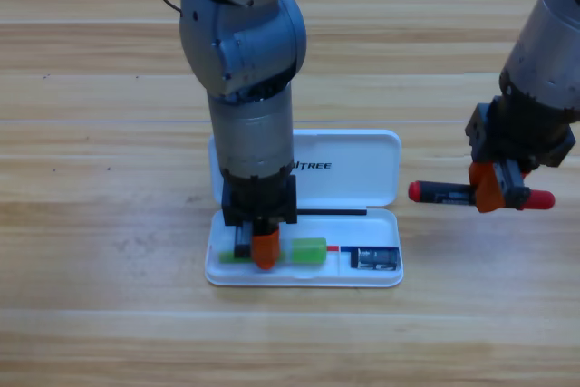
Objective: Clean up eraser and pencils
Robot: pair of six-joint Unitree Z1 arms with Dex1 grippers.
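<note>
**Pencils go into the white case, one at a time**

The green pencil (308, 250) lies in the bottom half of the white pencil case (304, 278), on the left side. Our left gripper (264, 249) points straight down on it, with its orange jaws over the pencil's middle. We cannot tell if the jaws hold the pencil or have let it go, because the gripper hides the gap.

The eraser (375, 258) is already in the case, at the right end, a little apart from the green pencil.

Our right gripper (490, 189) is off to the right of the case, above the wooden table (91, 224). Its jaws are closed around the middle of the black pencil with red ends (441, 192). The pencil lies flat and points left and right.

To do this step well, we think the left gripper should make sure the green pencil lies flat, then go straight up so it does not drag the pencil out. The right gripper should wait until the left arm is out of the way. Then we bring the black pencil over, keep it flat and lined up with the case, and lower it gently beside the green one.
</note>
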